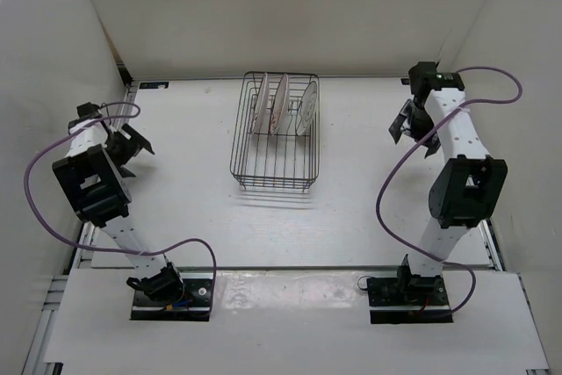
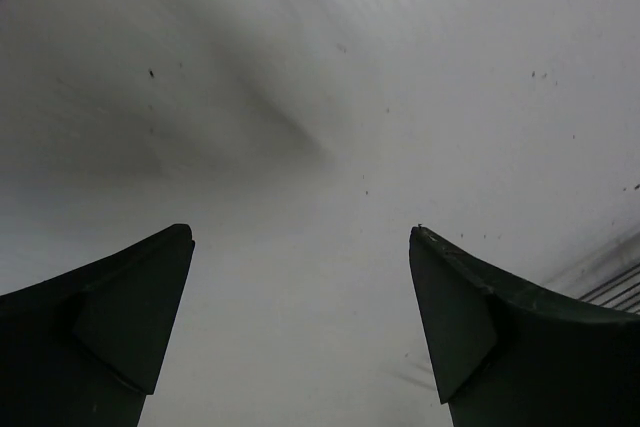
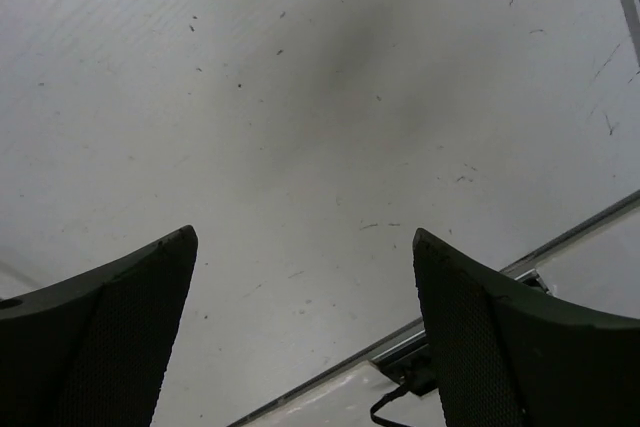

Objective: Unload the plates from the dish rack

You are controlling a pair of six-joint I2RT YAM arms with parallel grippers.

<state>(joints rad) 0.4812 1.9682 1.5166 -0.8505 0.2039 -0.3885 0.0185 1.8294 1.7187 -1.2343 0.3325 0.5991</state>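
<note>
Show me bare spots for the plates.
Bare table lies between the dish rack and the left end effector, between it and the right end effector, and in front of it. Crowded: the rack's far end, holding plates.

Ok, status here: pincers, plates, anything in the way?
Left pincer open, empty. Right pincer open, empty. Three plates upright in rack. Nothing blocking the rack.

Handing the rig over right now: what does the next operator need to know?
Left gripper: jaws open, empty, over the left side of the table.
Right gripper: jaws open, empty, over the right side.
Three plates stand upright at the far end of the dish rack, mid-table.
Done: nothing unloaded.
Left: all three plates.
</note>
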